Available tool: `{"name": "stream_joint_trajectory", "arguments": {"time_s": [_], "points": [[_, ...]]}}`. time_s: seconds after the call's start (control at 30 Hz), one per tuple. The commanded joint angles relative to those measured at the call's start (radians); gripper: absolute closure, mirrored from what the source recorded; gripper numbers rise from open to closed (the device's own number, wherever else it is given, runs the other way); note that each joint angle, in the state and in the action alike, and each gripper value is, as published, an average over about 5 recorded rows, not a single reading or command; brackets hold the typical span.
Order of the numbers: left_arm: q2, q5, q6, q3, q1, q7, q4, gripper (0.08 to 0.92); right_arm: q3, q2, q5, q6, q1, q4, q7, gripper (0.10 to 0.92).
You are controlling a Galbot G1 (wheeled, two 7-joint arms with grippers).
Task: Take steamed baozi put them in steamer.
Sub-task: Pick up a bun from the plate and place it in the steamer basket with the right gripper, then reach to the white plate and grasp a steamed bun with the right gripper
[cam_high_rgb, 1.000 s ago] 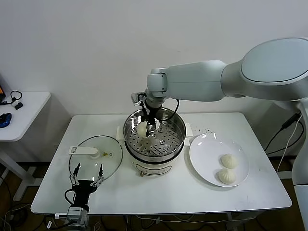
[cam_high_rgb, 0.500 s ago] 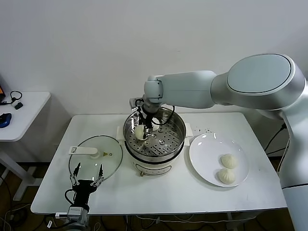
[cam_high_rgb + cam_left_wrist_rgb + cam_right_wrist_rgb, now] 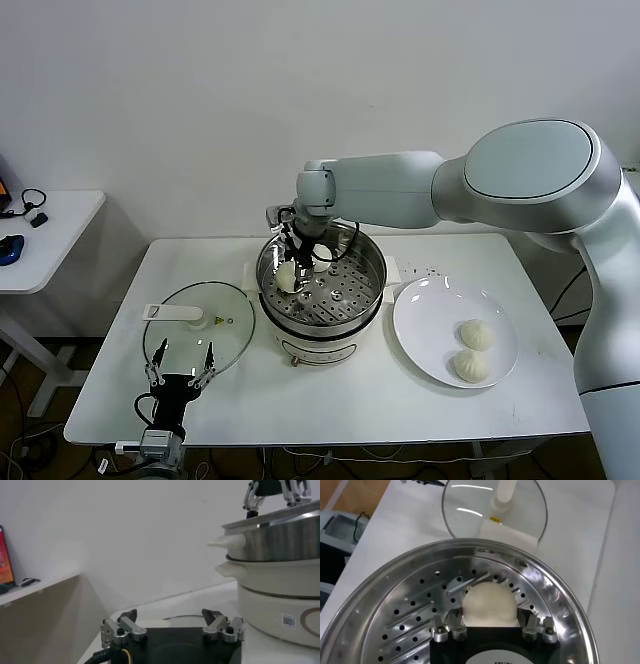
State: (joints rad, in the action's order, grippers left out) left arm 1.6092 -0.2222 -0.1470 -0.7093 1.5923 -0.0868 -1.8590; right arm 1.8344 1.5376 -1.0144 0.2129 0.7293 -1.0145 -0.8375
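two baozi sit on the perforated tray in the steamer, one over toward the lid side. the right pincer is down inside the pot with its fingers either side of that bun, but can't tell if it's actually pinching it or already loose. two more baozi wait on the white plate, just beside the steamer on the robot's right. the glass lid lies flat on the counter on the other side. the left pincer is parked at the front edge near the lid, fingers spread, holding nothing.
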Motion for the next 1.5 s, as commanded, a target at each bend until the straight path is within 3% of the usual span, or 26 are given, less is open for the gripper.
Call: {"name": "stream_joint_trajectory", "arguments": {"time_s": [0.03,0.27,0.63,1.5], "points": [[0.049,-0.002,0.002,0.001,0.001,-0.001,-0.003,0.177,-0.002,0.002,0.0,-0.001,-0.005,0.006,-0.002,0.277],[0.049,-0.001,0.004,-0.001,0.003,-0.002,-0.005,0.177,-0.005,-0.005,-0.003,-0.006,0.006,0.005,0.003,0.205],[0.049,-0.006,0.004,0.004,0.006,-0.001,-0.007,0.177,0.025,-0.098,-0.01,-0.017,0.109,-0.088,-0.045,0.203],[0.049,-0.023,0.001,0.002,0.014,0.0,-0.003,0.177,0.16,-0.494,0.074,-0.079,0.324,-0.294,-0.166,0.203]]}}
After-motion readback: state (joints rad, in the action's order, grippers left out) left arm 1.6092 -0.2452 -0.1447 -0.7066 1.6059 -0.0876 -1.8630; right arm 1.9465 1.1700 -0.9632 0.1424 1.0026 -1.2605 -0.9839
